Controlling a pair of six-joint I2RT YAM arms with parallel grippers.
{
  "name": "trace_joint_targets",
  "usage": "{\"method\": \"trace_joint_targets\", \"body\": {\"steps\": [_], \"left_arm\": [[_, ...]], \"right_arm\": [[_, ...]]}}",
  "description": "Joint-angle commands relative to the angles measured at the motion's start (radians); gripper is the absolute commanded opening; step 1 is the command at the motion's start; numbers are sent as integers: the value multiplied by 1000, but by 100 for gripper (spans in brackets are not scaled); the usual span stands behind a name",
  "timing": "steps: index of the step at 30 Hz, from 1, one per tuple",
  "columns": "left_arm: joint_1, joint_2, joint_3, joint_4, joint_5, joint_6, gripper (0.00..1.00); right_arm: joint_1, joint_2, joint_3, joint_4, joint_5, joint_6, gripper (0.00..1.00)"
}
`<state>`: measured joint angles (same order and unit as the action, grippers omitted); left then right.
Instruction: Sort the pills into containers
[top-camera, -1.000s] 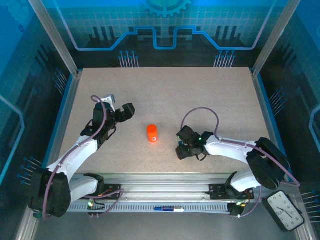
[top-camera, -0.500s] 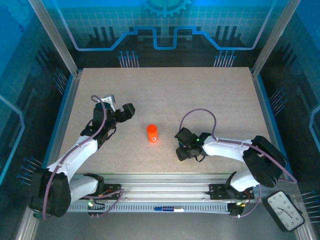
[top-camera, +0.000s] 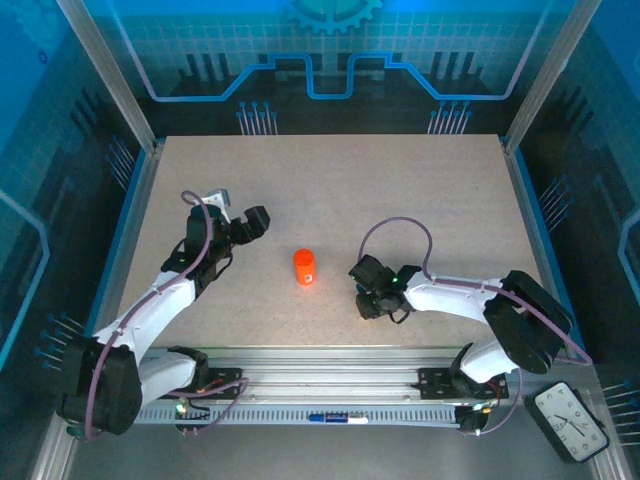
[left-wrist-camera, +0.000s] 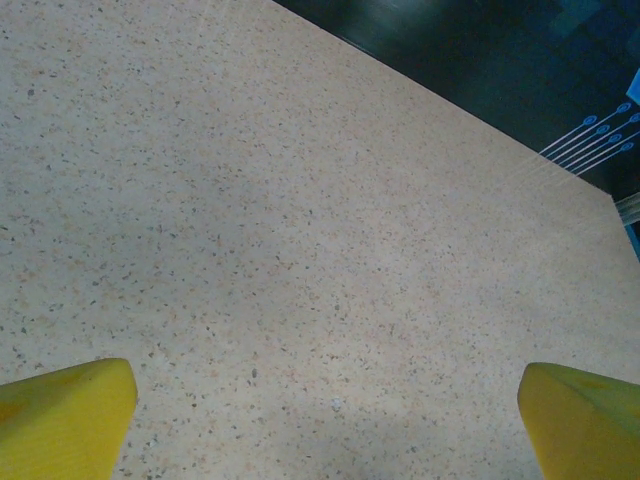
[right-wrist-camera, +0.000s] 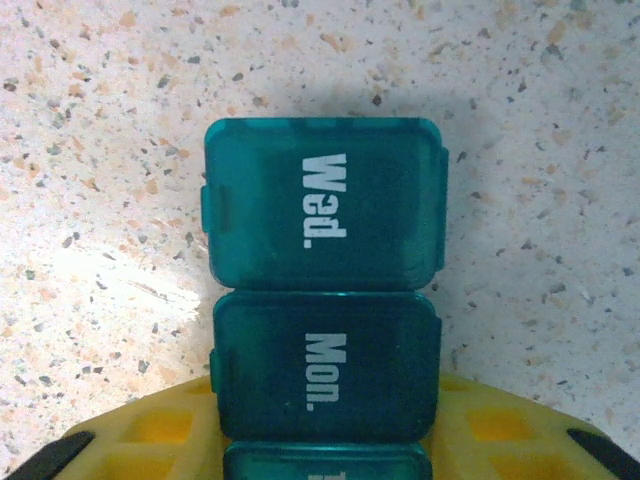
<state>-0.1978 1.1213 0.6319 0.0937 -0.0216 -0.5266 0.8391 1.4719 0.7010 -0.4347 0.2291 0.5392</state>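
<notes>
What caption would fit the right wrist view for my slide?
Right arm's yellow fingers closed on a teal pill box, lids marked Wed. and Mon., on the speckled table.

A robotics lab test cell: a speckled tabletop (top-camera: 330, 190) fenced by aluminium frame posts (top-camera: 107, 70), with blue circuit-printed backdrop panels (top-camera: 420, 45) far, left and right, and a clock (top-camera: 570, 420) near right.
</notes>
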Motion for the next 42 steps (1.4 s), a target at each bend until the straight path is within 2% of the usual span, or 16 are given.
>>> {"method": "trace_joint_targets", "body": {"steps": [1,4,7,11,14,17,21,30,42], "left_arm": [[-8,-31,13,-1,1,-68,99],[-7,-33,51,-25,13,-121,99],[-10,-34,98,-27,91,-123,99],[-34,2,194,-21,199,-124,99],[-58,56,278,-18,285,-153,99],[-97,104,342,-8,338,-178,99],[-151,152,395,6,369,-199,99],[-252,202,401,48,382,-235,99],[-316,257,377,151,401,-317,99]], "right_arm": [[11,-36,10,-14,18,1,37],[-16,-88,31,-21,6,-19,37],[-58,-147,70,-8,-34,-60,37],[-145,-211,127,67,-163,-134,37],[-212,-223,167,136,-309,-172,38],[-236,-219,207,178,-384,-206,38],[-249,-209,236,200,-411,-221,38],[-273,-169,271,249,-404,-137,38],[-278,-111,318,273,-385,-88,38]]}}
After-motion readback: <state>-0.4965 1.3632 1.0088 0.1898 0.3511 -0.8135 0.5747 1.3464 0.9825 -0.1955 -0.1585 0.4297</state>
